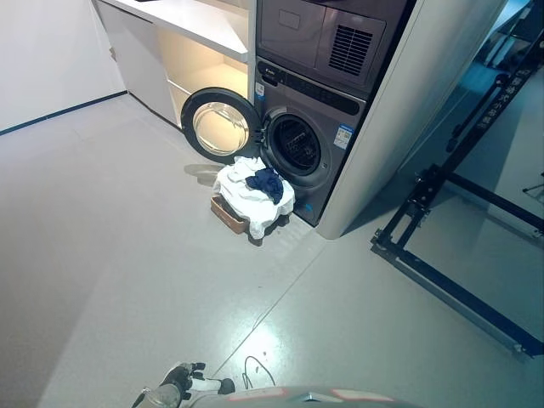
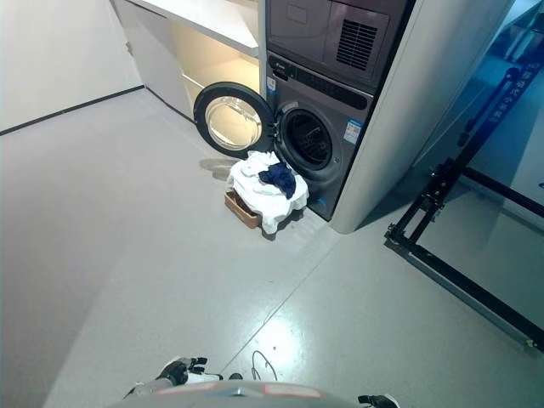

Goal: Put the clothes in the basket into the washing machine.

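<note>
Pale grey floor (image 1: 127,255), glossy light patch near bottom. White wall (image 1: 42,51) far left of white counter (image 1: 195,21); black metal frame (image 1: 450,255) on floor to counter's right

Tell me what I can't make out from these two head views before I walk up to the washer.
- Basket contents: white clothes and a dark blue garment cover it; whatever lies underneath is hidden.
- Washing machine drum: too dark to see inside, though the door hangs open.
- Right hand: cut off by the right eye view's bottom edge, absent from the left eye view.
</note>
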Motion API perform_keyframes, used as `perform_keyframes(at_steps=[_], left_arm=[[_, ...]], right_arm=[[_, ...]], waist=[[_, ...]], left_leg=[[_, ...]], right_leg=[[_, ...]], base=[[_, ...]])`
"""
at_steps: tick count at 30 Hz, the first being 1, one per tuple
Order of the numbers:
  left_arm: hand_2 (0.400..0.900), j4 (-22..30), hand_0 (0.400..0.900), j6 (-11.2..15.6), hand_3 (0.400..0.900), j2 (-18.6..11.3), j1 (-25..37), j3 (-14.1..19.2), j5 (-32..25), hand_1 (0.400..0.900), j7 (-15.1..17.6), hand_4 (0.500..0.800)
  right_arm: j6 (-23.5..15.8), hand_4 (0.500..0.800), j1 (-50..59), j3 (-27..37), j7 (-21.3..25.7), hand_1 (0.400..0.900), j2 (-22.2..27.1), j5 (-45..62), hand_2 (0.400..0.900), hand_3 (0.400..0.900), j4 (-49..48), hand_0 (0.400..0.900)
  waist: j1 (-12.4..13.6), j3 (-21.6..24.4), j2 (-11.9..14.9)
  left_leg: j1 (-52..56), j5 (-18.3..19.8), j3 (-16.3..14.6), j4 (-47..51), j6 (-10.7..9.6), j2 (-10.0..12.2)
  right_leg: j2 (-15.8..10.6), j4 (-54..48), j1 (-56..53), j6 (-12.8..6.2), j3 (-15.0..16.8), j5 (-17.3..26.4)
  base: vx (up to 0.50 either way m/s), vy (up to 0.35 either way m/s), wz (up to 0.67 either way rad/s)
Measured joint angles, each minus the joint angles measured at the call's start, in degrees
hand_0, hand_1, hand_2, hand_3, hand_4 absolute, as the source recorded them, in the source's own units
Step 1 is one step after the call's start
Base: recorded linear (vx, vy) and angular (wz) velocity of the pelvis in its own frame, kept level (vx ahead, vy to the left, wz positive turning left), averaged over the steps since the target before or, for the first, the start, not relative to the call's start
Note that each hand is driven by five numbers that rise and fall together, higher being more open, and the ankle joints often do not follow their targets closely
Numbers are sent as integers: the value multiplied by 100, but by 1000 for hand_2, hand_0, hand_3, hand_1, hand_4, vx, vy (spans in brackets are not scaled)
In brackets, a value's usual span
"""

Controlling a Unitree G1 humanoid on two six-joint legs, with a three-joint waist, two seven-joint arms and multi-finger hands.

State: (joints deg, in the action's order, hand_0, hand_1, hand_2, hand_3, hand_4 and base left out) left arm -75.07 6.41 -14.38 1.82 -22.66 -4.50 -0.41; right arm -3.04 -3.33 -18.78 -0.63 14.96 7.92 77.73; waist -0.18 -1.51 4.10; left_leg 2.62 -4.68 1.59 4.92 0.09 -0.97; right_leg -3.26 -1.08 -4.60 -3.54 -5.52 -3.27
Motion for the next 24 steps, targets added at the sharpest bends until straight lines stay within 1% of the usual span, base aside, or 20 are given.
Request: perform_keyframes(at_steps=[8, 18, 24], left_arm=[[900, -2, 900, -9, 900, 6, -17, 1, 0, 900, 0, 800], [900, 1, 900, -11, 900, 11, -58, 6, -1, 900, 0, 800], [900, 1, 900, -11, 900, 12, -70, 7, 0, 900, 1, 800]], right_arm=[[1, 800, -3, -1, 2, 900, 74, -4, 900, 900, 1, 900], [11, 800, -19, -4, 19, 900, 72, -12, 900, 900, 3, 900], [11, 800, -12, -4, 30, 900, 66, -14, 900, 900, 2, 900]], waist=[[-2, -36, -114], [4, -21, -111], [7, 11, -91]], left_leg=[[72, 5, 65, 1, -5, -3], [104, 14, 168, 0, -21, -14], [102, 17, 178, 0, -25, -14]], right_leg=[[-2, -96, -144, 2, -72, 1], [2, -196, -273, 3, -168, 2], [3, -199, -277, 3, -180, 2]], base=[[15, -20, 6], [19, -10, 4], [10, 1, 2]])
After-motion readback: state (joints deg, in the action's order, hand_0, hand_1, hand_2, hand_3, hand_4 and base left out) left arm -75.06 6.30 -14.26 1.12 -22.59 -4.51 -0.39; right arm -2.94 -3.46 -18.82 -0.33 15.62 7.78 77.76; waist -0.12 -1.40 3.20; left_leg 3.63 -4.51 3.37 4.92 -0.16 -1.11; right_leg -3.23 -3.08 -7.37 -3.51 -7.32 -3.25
